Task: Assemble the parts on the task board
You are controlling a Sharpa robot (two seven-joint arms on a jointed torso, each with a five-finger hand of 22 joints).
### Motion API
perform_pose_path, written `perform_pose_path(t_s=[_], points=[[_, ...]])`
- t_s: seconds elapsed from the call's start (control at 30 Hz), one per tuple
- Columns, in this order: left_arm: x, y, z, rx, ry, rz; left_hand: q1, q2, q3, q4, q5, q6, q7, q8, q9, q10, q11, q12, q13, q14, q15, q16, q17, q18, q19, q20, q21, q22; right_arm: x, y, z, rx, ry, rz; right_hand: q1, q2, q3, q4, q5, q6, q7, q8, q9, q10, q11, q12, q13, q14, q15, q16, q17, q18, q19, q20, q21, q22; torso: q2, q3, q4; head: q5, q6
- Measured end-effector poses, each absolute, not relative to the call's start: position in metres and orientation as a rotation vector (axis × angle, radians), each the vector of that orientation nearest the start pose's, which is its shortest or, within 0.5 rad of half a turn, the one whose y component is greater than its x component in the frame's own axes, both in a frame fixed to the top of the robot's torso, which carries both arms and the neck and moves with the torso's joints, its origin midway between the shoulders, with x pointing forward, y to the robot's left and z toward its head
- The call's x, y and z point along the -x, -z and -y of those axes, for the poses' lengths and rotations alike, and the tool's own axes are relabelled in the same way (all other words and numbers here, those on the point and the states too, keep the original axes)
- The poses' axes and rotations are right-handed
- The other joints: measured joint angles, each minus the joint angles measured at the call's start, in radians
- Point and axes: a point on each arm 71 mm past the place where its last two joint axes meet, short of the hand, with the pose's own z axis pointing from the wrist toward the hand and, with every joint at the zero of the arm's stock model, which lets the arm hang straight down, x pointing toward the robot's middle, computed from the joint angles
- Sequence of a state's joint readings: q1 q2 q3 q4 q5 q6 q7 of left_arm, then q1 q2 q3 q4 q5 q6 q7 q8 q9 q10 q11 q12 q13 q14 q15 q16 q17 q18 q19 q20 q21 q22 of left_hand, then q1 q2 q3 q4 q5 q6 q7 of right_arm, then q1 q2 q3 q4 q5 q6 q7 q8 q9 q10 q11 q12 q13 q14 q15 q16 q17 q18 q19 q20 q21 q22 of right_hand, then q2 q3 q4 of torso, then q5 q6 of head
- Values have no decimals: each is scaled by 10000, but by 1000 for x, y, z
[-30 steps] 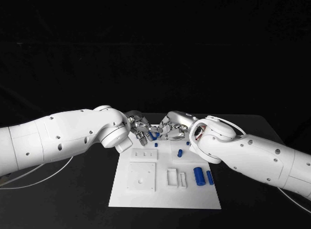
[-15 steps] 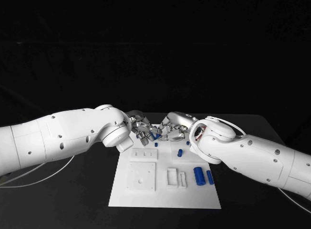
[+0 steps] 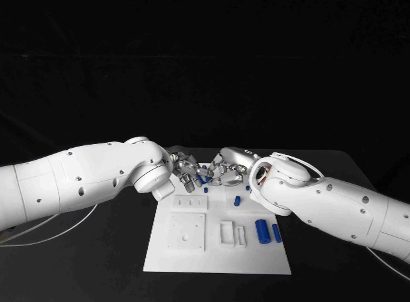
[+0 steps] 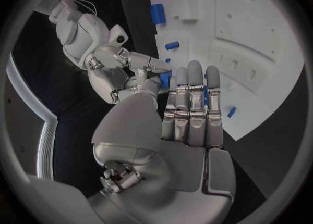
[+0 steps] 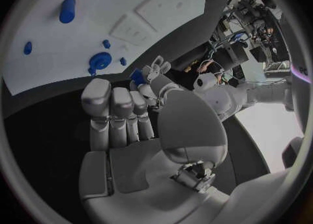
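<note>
**Basically: mid-air pass of one blue part at the board's far edge**

Blue part (image 3: 202, 179) sits between the two hands, above the far edge of the task board (image 3: 214, 261), clear of its surface. Left hand (image 3: 185, 167) and right hand (image 3: 227, 171) meet fingertip to fingertip around it. Both have fingers on it. Which one actually bears the load, I can't tell.

Doing this step well, my read:
- One hand needs a firm pinch before the other lets go. No release on a shared, ambiguous hold.
- Keep the part over the board, so a slip lands on white plate and not on the black table (image 3: 105, 251).
- Sort out the part's orientation now. Regripping gets harder down at a socket.
- Withdraw the freed hand straight back, since the fingers are crowded.

View differences:
- Head view gives the layout: two blue cylinders (image 3: 261, 231) lying side by side on the near right of the board, and a smaller blue piece (image 3: 238, 201) between them and the hands. The contact itself is buried behind knuckles.
- Left wrist view shows the right hand's fingers (image 4: 146, 67) reaching onto the blue part (image 4: 165, 78) at the left thumb's tip.
- Right wrist view shows the reverse: the left hand's fingers (image 5: 155, 69) at the part (image 5: 136, 75), plus a round blue piece (image 5: 99, 60) on the board.
</note>
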State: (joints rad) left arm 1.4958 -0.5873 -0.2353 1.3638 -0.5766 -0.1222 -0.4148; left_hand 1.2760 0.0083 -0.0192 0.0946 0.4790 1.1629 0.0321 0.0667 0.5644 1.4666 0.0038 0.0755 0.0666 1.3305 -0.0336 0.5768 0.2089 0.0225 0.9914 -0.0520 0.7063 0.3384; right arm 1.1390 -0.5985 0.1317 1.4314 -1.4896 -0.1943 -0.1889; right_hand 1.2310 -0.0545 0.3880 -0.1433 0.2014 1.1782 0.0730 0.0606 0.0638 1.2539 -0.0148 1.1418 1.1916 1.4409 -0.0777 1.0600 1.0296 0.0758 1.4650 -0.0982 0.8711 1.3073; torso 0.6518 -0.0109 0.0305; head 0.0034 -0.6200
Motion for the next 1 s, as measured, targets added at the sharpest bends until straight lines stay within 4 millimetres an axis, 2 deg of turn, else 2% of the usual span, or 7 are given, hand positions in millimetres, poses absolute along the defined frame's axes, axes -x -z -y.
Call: perform_pose_path(t_s=[0.33,0.5,0.63,0.83,1.0], points=[[-528,148,-134,4930,7435,-21732,215,128,564,-246,388,-70,71,-58,-421,0,0,0,0,-20,20,41,43,1,-21,-21,78,123,-503,163,104,1520,-7577,-16848,-1,-1,0,0,-1,4,-4,-3,6,1,0,0,0,28,-28,0,0,0,0,0,0,0,-2,6,-1,-29,-1],[-528,148,-134,4872,7451,-21797,273,186,847,-428,459,-85,90,-66,-527,0,0,0,1,-35,35,40,57,1,-78,-5,156,214,-503,164,104,1549,-7588,-16880,55,-58,-1,-1,-2,21,-21,-4,8,2,1,0,0,28,-28,0,0,1,0,0,0,0,-1,11,2,-39,-7],[-528,148,-134,4847,7468,-21815,242,354,900,-440,521,-34,137,-18,-522,0,0,0,1,-35,35,109,92,1,-128,-55,280,314,-503,164,103,1568,-7593,-16902,57,-61,-1,-1,-2,32,-32,-7,8,3,2,0,0,28,-28,0,-1,1,0,0,0,0,-1,9,4,-41,-16],[-528,148,-134,4827,7501,-21803,230,466,921,-425,521,40,210,-8,-384,1,2,0,1,6,-5,264,197,0,-234,-89,505,484,-503,164,103,1586,-7596,-16923,14,-73,-1,-2,-4,32,-32,-12,7,4,3,0,0,28,-28,0,-1,3,0,0,-45,0,-1,2,3,-46,-42],[-528,148,-134,4809,7545,-21764,159,561,923,-427,463,94,264,-10,-176,-11,-130,257,31,56,-131,721,454,1,-287,-142,832,704,-503,164,103,1582,-7590,-16921,-34,-76,-101,97,111,32,-32,-40,6,4,4,0,-27,28,-28,-50,-29,2,0,0,-62,0,-1,0,-1,-39,-58]])
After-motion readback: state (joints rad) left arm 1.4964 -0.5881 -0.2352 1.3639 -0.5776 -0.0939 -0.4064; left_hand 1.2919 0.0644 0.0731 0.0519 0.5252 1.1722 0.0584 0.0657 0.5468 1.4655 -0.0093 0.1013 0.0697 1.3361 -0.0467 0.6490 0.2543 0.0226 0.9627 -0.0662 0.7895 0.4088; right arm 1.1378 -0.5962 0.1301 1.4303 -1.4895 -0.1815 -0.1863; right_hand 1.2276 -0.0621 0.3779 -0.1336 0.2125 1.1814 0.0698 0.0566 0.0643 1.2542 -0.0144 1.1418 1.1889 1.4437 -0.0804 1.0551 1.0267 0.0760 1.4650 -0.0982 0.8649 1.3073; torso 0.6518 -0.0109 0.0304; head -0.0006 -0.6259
